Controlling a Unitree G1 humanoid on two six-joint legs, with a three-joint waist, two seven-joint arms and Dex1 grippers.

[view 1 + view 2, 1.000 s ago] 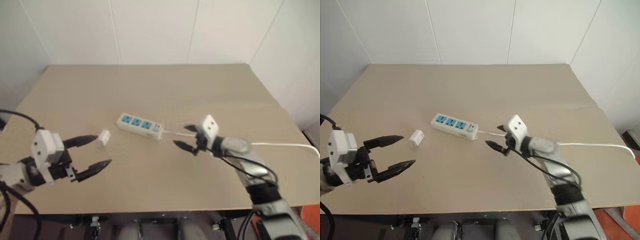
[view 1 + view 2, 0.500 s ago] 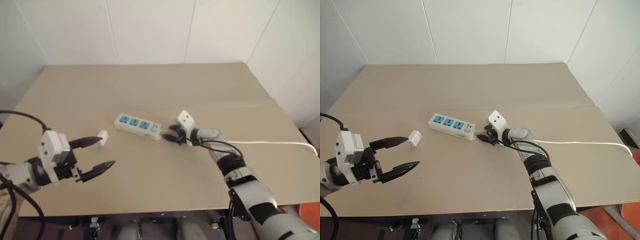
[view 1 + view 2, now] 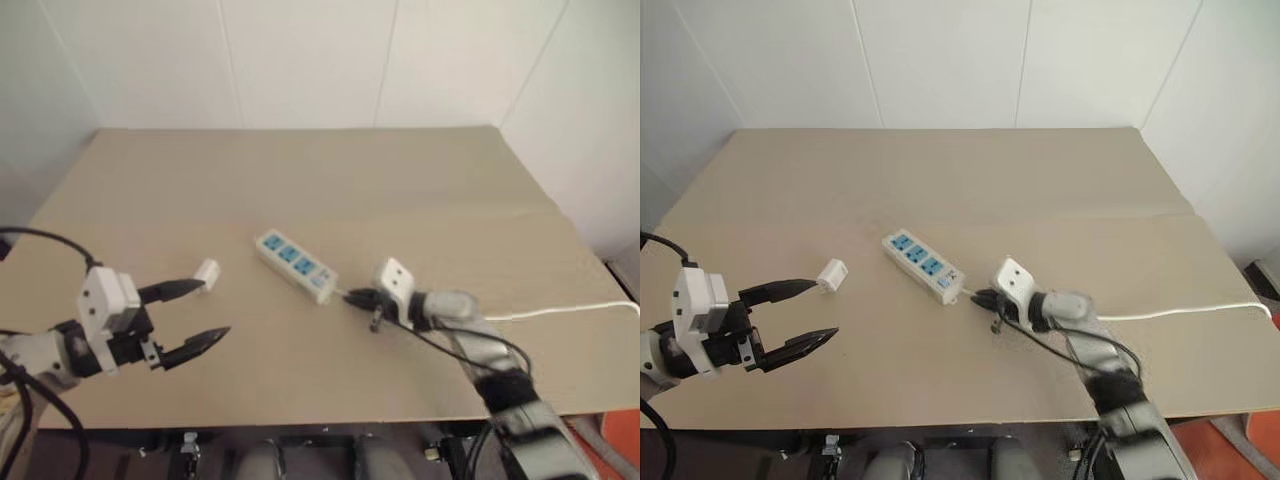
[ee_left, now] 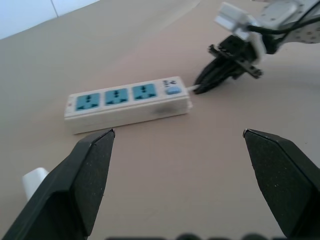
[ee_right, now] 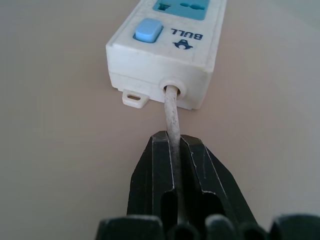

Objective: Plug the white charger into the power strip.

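The right gripper (image 5: 175,150) pinches the power strip's (image 3: 923,267) limp cord (image 5: 171,112); the left gripper (image 3: 800,315) gapes — white charger (image 3: 832,273) (light, rigid) left of the strip, best pinched across its flat sides.

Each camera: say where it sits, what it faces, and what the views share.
Head eyes: high, looking down over the table; left gripper and right gripper show.
Left wrist: between its open fingers, facing the strip and the right gripper; charger at the edge.
Right wrist: behind its fingers, shut on the cord at the strip's switch end.
Shared: the strip.
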